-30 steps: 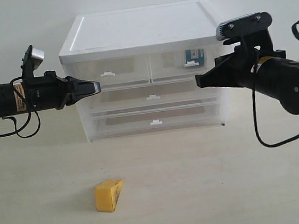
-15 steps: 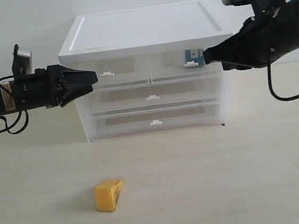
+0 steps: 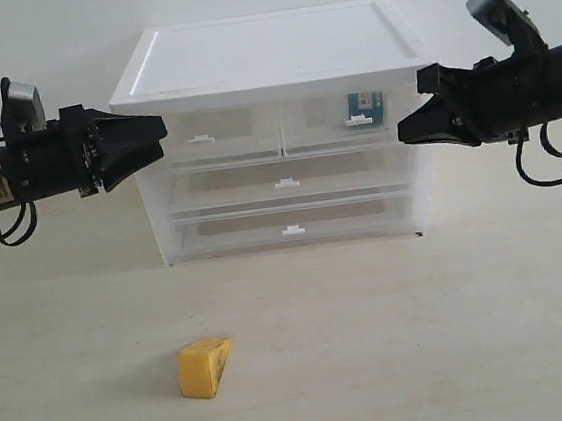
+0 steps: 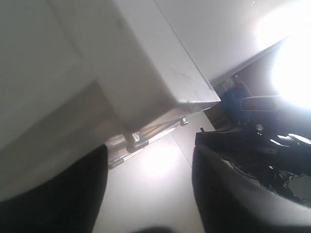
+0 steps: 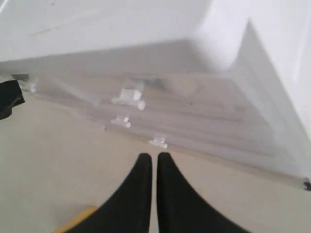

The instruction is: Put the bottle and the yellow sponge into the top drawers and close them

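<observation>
The bottle (image 3: 363, 106) shows its teal label through the translucent front of the right top drawer (image 3: 336, 114), which looks pushed in. The left top drawer (image 3: 214, 126) is also flush, and nothing shows inside it. The yellow sponge (image 3: 205, 367) lies on the table in front of the cabinet; one yellow edge of the sponge (image 5: 77, 218) also shows in the right wrist view. My left gripper (image 3: 159, 135) (image 4: 150, 150) is open and empty beside the cabinet's upper left corner. My right gripper (image 3: 402, 137) (image 5: 151, 156) is shut on nothing, just off the cabinet's right edge.
The white drawer cabinet (image 3: 264, 51) stands at the back of the pale table (image 3: 425, 336). Below the top drawers sit two full-width translucent drawers (image 3: 283, 183), both pushed in. A white wall is behind.
My left gripper has opened and drawn back to the left and slightly up. My right gripper has turned but barely shifted.
</observation>
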Controlling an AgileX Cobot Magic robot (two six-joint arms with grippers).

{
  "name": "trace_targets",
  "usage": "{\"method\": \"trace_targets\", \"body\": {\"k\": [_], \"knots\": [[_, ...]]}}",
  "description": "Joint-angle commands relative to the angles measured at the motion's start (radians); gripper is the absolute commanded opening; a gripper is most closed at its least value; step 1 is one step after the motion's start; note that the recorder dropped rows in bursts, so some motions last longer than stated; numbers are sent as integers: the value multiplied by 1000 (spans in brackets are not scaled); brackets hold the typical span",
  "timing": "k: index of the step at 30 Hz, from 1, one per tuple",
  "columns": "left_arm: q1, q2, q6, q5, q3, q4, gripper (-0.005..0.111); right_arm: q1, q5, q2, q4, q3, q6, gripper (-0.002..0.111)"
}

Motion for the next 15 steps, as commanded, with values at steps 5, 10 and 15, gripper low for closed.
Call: {"method": "trace_targets", "body": {"k": [5, 10, 15], "knots": [[-25, 1, 37, 172, -16, -113, 51, -9, -68, 0, 79, -7, -195, 0], [-46, 1, 66, 202, -16, -140, 51, -9, -78, 0, 134, -9, -268, 0], [-48, 2, 78, 226, -16, -160, 51, -9, -47, 0, 248, -9, -298, 0]]}}
